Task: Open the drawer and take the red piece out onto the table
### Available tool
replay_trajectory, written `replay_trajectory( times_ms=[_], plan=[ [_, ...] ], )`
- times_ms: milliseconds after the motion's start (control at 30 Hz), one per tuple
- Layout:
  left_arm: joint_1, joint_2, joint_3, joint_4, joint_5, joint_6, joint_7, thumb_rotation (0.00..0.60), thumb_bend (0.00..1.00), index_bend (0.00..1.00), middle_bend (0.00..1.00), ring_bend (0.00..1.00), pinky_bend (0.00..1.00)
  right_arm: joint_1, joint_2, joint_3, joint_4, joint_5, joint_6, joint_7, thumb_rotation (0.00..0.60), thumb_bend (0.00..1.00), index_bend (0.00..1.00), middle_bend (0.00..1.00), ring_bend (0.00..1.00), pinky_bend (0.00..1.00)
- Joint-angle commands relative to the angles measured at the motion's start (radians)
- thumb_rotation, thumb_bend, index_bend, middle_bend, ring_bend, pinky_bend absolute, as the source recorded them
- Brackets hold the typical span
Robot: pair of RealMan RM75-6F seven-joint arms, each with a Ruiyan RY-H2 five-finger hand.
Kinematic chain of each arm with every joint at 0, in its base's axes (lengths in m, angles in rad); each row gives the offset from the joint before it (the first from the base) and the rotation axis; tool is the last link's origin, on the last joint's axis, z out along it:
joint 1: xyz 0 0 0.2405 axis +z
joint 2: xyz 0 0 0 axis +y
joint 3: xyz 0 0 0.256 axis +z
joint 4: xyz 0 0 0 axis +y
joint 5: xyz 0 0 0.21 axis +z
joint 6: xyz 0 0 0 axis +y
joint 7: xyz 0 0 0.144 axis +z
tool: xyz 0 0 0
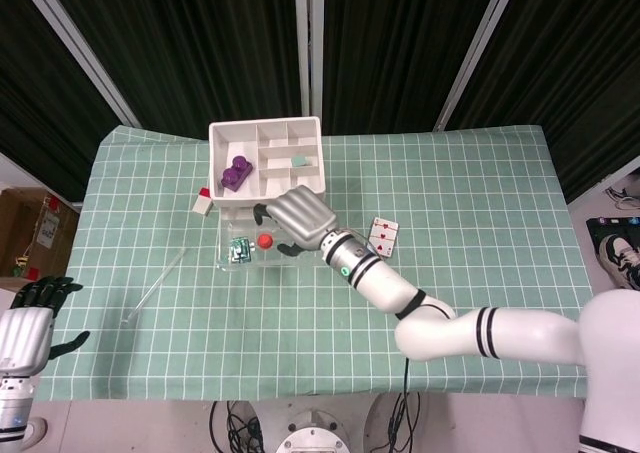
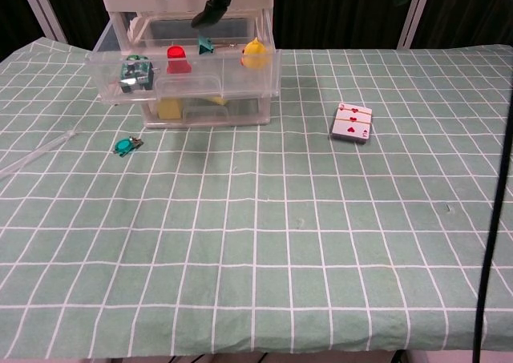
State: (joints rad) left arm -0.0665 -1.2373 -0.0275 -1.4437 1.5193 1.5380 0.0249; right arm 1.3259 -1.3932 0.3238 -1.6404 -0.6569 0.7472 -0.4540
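Overhead and chest views of the worktop (image 1: pixel 480 203), covered by a green gridded cloth. A small white drawer unit (image 1: pixel 266 163) stands near the far edge; its clear drawer (image 2: pixel 186 73) is pulled out toward the robot. The red piece (image 2: pixel 175 58) lies inside this open drawer, between a small green-and-white item (image 2: pixel 134 70) to one side and a yellow piece (image 2: pixel 255 53) at the opposite end, with a teal clip (image 2: pixel 206 46) just behind it.

The right robot hand (image 1: pixel 297 218) hovers over the open drawer, palm down, its back toward the overhead camera. In that view the red piece (image 1: pixel 265 241) shows just beside the hand's leading edge, under the dark fingers (image 1: pixel 262 213); in the chest view only dark fingertips (image 2: pixel 213 2) show, hanging above the drawer and clear of the red piece. The fingers are somewhat spread and hold nothing, though how wide they stand cannot be told exactly.

The left robot hand (image 1: pixel 28 323) rests at the near left corner of the overhead view, well apart from the drawer, fingers apart and empty.

Also shown: a purple block (image 1: pixel 236 174) in the top tray of the unit, a playing card (image 2: pixel 353 123) on the cloth to the right, a small teal object (image 2: pixel 126 145) in front of the unit, and a thin clear rod (image 1: pixel 155 285) lying to the left.
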Motion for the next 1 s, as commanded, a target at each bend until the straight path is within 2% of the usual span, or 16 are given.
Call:
replay_trajectory(
  times_ms=[33, 333, 667, 867, 1000],
  plan=[
    [0.001, 0.0, -0.001, 0.002, -0.001, 0.001, -0.002, 0.6, 0.0, 0.29, 0.22, 0.16, 0.2, 0.078, -0.052, -0.041, 0.064, 0.096, 0.001, -0.083, 0.6, 0.15, 0.4, 0.96, 1.0, 1.0],
    [-0.001, -0.005, -0.005, 0.01, 0.0, -0.001, -0.008, 0.6, 0.0, 0.29, 0.22, 0.16, 0.2, 0.135, -0.117, -0.083, 0.136, 0.149, 0.015, -0.135, 0.6, 0.15, 0.4, 0.96, 1.0, 1.0],
    [0.006, -0.011, -0.005, 0.023, -0.008, -0.001, -0.019, 0.6, 0.0, 0.29, 0.22, 0.16, 0.2, 0.155, -0.153, -0.093, 0.188, 0.168, -0.002, -0.127, 0.6, 0.17, 0.41, 0.96, 1.0, 1.0],
    [0.009, -0.016, -0.004, 0.031, -0.008, 0.002, -0.025, 0.6, 0.0, 0.29, 0.22, 0.16, 0.2, 0.16, -0.165, -0.1, 0.206, 0.169, -0.012, -0.118, 0.6, 0.2, 0.46, 0.96, 1.0, 1.0],
    [0.011, -0.019, -0.004, 0.037, -0.008, 0.002, -0.028, 0.6, 0.0, 0.29, 0.22, 0.16, 0.2, 0.159, -0.171, -0.1, 0.212, 0.165, -0.008, -0.111, 0.6, 0.31, 0.56, 0.96, 1.0, 1.0]
  ],
)
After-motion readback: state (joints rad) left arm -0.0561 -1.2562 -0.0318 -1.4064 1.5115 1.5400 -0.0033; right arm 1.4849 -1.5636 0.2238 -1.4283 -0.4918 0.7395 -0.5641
